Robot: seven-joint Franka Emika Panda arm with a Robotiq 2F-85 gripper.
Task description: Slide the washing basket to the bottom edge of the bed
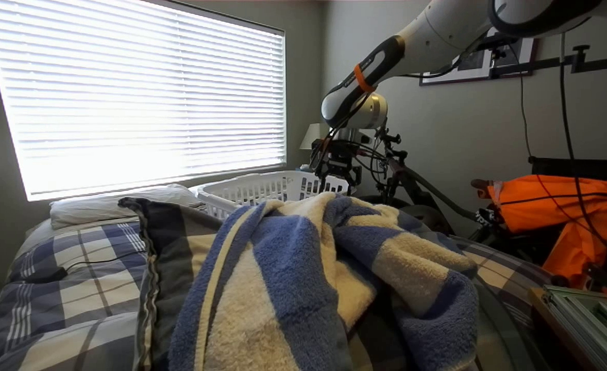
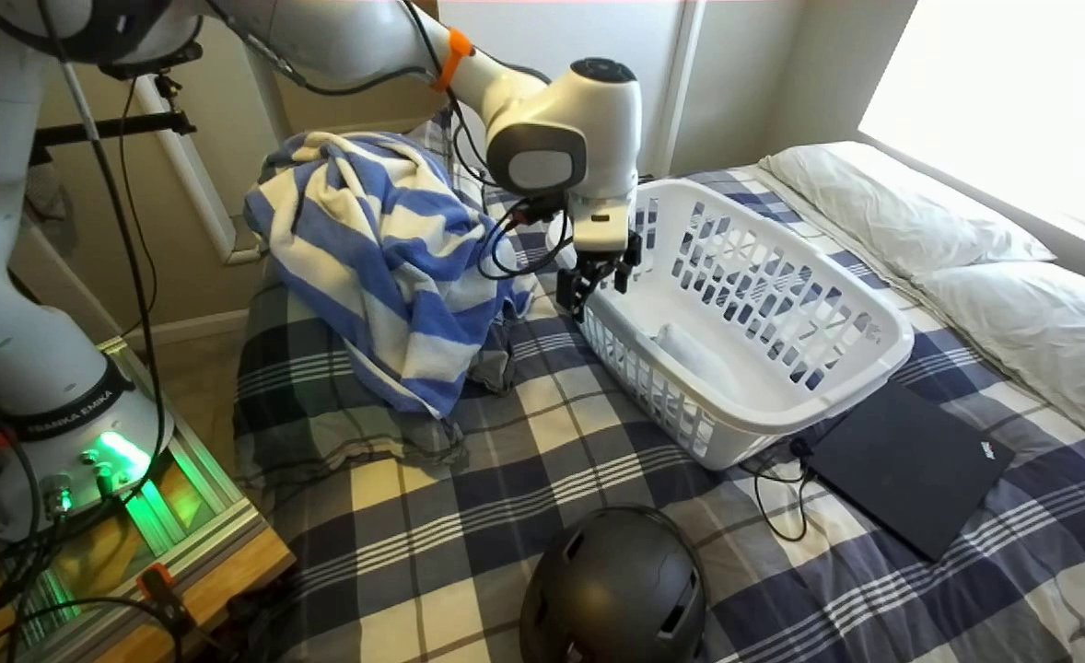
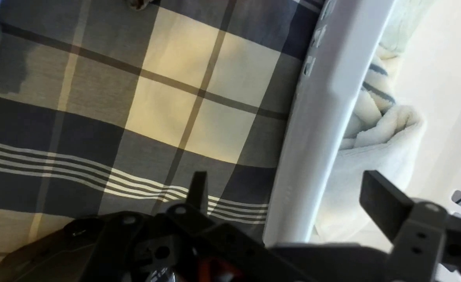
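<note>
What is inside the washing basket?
In the washing basket lies a crumpled whitish cloth with dark stripes, below the rim near the pincer. That rim hides part of it; anything underneath the cloth can't be seen.

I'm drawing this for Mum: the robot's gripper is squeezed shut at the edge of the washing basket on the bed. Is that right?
Not quite: the gripper is open, not shut. The wrist view shows its fingers apart, one on each side of the rim of the washing basket. Yes, it's at the edge of the basket on the bed.
</note>
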